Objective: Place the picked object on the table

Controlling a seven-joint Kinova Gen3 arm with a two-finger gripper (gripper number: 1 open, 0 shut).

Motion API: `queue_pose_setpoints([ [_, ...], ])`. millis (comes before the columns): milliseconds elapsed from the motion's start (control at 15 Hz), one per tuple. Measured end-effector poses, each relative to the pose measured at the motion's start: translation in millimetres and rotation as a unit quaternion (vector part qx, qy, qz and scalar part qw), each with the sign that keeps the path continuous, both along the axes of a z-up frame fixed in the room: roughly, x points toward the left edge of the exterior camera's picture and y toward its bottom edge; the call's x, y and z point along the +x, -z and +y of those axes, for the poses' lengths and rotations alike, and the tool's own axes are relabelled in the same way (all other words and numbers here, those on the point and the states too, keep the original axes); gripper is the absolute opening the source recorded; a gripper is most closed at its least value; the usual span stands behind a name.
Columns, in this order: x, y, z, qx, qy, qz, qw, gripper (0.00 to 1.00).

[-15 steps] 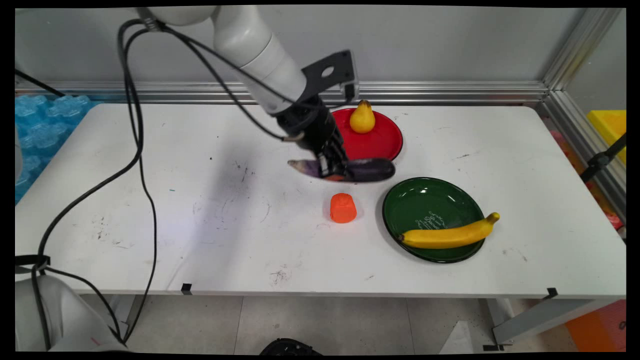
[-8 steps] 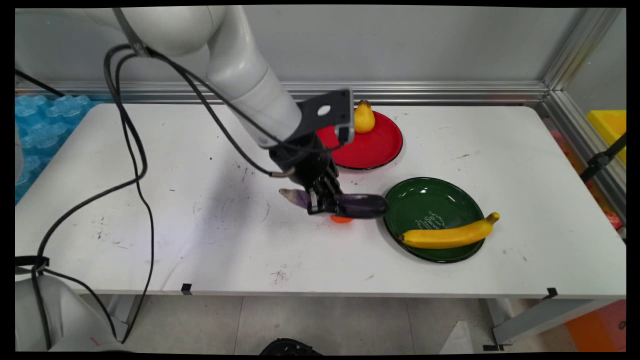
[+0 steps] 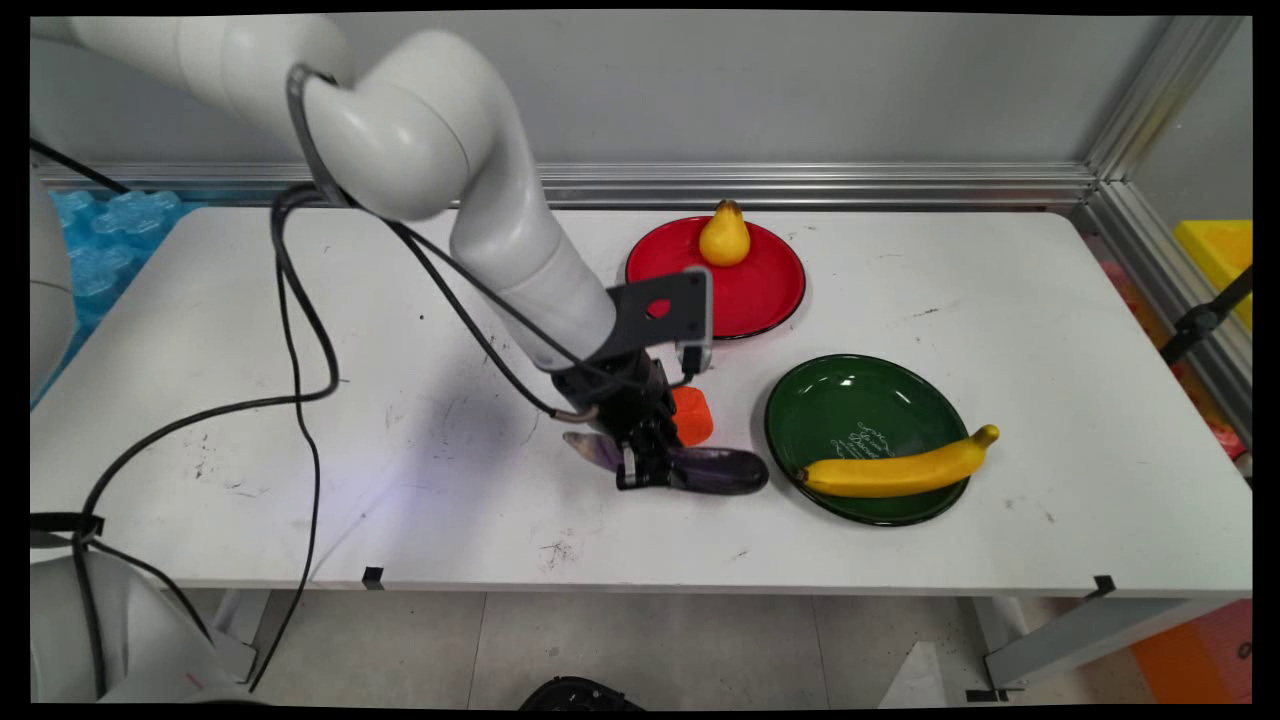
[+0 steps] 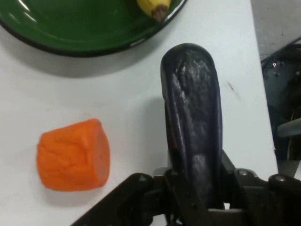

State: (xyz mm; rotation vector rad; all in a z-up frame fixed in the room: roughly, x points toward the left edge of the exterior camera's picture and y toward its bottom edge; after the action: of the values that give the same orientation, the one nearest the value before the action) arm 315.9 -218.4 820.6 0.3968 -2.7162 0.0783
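Observation:
My gripper (image 3: pixel 648 468) is shut on a dark purple eggplant (image 3: pixel 712 470), which lies level just above or on the white table (image 3: pixel 350 480), left of the green plate (image 3: pixel 850 400). In the hand view the eggplant (image 4: pixel 193 122) runs up from between the fingers of the gripper (image 4: pixel 195 190), with its rounded end near the green plate (image 4: pixel 70 33). An orange block (image 3: pixel 692 414) stands right behind the gripper; the hand view shows the orange block (image 4: pixel 74 154) to the eggplant's left, apart from it.
A banana (image 3: pixel 895 470) lies across the green plate's near half; its tip (image 4: pixel 153 7) shows in the hand view. A yellow pear (image 3: pixel 724 236) sits on a red plate (image 3: pixel 760 285) at the back. Black cables (image 3: pixel 300 330) hang left of the arm.
The arm has carried the eggplant from beside the red plate toward the table's near side and lowered it, passing in front of the orange block. The gripper stayed shut on it.

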Motion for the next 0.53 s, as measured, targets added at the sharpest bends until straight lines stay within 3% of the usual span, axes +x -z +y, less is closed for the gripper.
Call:
queue_pose_setpoints([
  [533,-3.6,49.9,-2.9,0.012,0.015,-0.002,0.9998,0.0],
])
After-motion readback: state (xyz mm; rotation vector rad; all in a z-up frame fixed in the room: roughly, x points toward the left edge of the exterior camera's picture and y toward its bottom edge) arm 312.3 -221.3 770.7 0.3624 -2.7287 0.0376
